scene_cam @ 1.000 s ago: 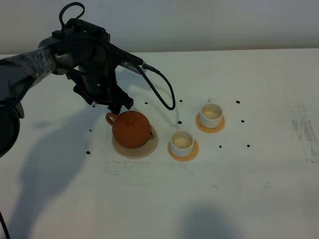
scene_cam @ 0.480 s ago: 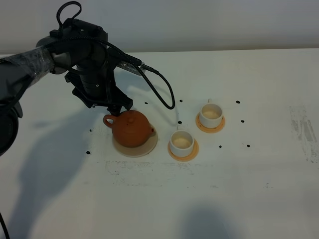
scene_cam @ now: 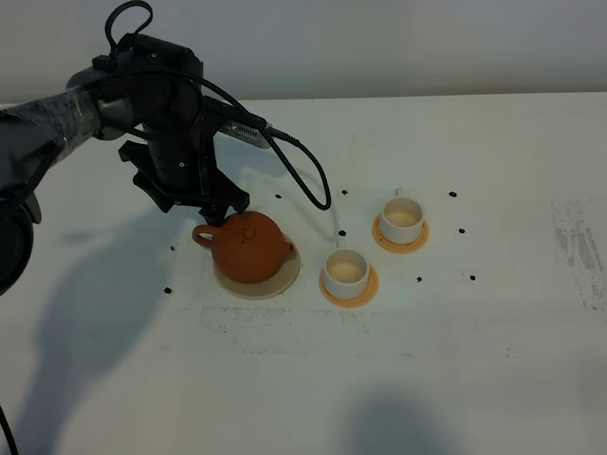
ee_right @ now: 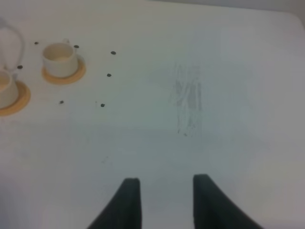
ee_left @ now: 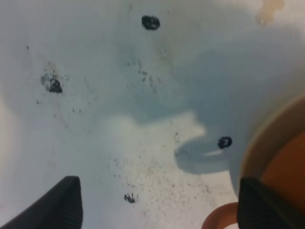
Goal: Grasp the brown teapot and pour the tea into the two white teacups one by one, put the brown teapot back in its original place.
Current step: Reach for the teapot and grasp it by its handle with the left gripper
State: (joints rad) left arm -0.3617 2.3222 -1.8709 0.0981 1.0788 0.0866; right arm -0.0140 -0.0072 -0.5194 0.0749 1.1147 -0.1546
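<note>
The brown teapot (scene_cam: 248,246) stands upright on the pale beige disc (scene_cam: 275,284), its handle pointing left. My left gripper (scene_cam: 211,210) hovers just behind the handle, open and empty. In the left wrist view its fingers (ee_left: 62,205) are spread wide, with the teapot (ee_left: 286,167) and its handle (ee_left: 219,222) beside the right finger. The two white teacups sit on orange-tan coasters: the near one (scene_cam: 346,271) right of the teapot, the far one (scene_cam: 402,215) further right. My right gripper (ee_right: 164,205) is open and empty over bare table, with both cups (ee_right: 59,58) far off.
The white table (scene_cam: 474,332) carries small black marks around the teapot and cups. A black cable (scene_cam: 313,175) loops from the left arm down near the near cup. A grey scuffed patch (scene_cam: 579,246) lies at the right edge.
The left arm has shifted slightly left and back. The teapot's handle has swung a little left and lower; the teapot stays on the disc. Cups have not moved.
</note>
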